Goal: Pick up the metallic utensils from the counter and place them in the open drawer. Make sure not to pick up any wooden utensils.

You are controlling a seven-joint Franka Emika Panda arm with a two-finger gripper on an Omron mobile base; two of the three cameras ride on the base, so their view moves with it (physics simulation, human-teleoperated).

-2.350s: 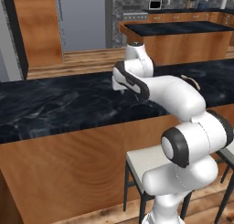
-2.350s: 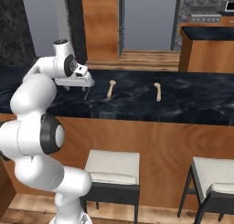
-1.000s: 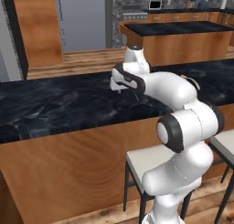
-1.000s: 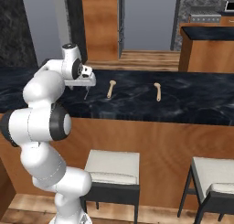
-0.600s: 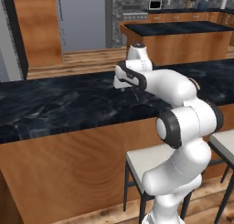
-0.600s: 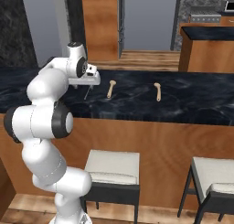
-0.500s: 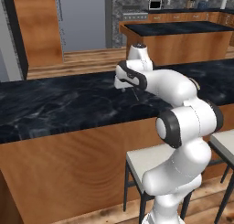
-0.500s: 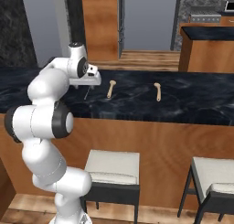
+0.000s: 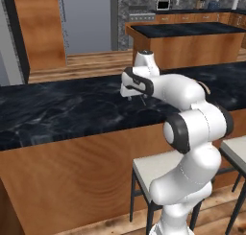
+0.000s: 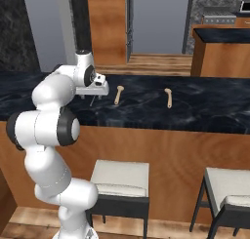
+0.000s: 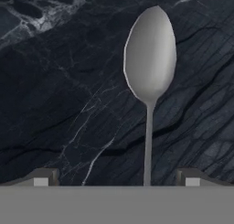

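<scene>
A slim grey metal spoon [image 11: 150, 67] lies on the black marble counter [image 11: 55, 104] right under my hand, its bowl pointing away. Its handle runs back between my fingertips [image 11: 43, 177], which stand wide apart on either side without touching it. My gripper [image 11: 116, 177] is open. From the base views, the gripper [image 10: 95, 100] [image 9: 139, 99] hovers low over the counter [image 10: 210, 111] near its middle. A pale tan wooden utensil [image 10: 118, 94] lies just right of the gripper. The knife and the open drawer are out of view.
A second tan utensil [image 10: 168, 97] lies farther right on the counter. Two stools [image 10: 119, 179] [image 10: 229, 189] stand under the counter's front edge beside my base. Another kitchen island [image 9: 187, 42] stands behind the counter.
My hand has slid a little to the right along the counter, toward the tan utensil. The utensils have not moved.
</scene>
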